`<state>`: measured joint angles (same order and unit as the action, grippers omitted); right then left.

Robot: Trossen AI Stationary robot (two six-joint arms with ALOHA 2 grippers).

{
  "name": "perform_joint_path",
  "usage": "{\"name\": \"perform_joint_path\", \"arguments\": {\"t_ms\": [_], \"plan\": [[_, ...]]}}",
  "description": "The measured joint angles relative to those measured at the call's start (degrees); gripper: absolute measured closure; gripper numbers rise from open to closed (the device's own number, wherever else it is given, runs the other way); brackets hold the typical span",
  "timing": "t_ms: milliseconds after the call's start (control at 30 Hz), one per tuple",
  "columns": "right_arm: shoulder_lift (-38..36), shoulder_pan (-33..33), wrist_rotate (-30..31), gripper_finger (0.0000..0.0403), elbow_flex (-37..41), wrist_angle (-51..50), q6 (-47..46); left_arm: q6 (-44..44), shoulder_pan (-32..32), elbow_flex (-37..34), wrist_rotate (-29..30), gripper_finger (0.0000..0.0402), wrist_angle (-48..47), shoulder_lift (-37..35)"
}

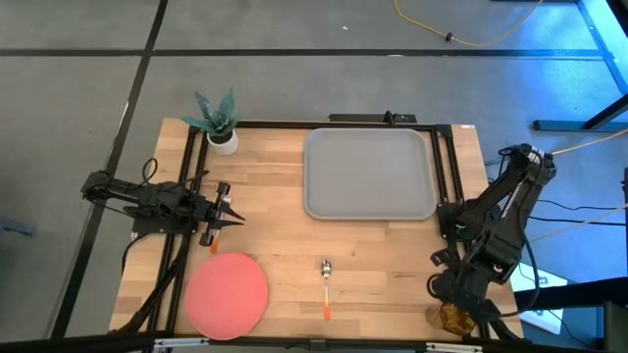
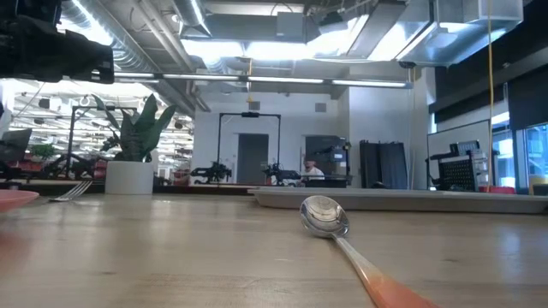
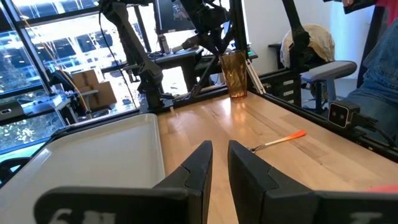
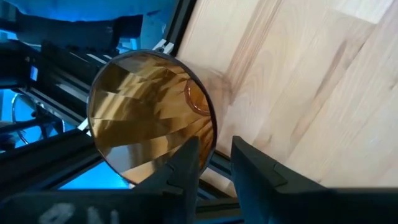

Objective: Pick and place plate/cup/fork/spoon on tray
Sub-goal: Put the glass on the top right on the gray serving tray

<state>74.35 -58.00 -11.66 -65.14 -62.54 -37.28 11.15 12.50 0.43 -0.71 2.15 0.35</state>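
Observation:
The grey tray (image 1: 368, 174) lies at the table's far middle. The coral plate (image 1: 226, 292) lies flat at the near left. The spoon (image 1: 326, 284) lies on the wood at the near middle, bowl toward the tray. The fork (image 1: 210, 238) lies just beyond the plate, under my left gripper (image 1: 232, 214), which is part open with nothing between its fingers (image 3: 221, 165). The amber cup (image 1: 451, 316) stands upright at the table's near right corner. My right gripper (image 4: 215, 163) is over it, open. My right gripper comes at the cup from above, slanting down. One finger (image 4: 186, 163) stands inside the cup's mouth and the other outside, with the rim (image 4: 213, 138) between them. The cup stands with its base on the table.
A white pot with a green plant (image 1: 218, 123) stands at the far left corner. A black frame runs along the table's edges near both arms. Bare wood lies between the spoon and the tray's near rim (image 1: 371, 214).

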Motion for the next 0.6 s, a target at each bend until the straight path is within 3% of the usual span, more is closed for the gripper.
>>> {"name": "perform_joint_path", "arguments": {"t_ms": [600], "plan": [[7.58, -0.43, 0.09, 0.0316, 0.0, -0.02, 0.09, -0.01, 0.01, 0.0, -0.01, 0.0356, 0.02, 0.01]]}}
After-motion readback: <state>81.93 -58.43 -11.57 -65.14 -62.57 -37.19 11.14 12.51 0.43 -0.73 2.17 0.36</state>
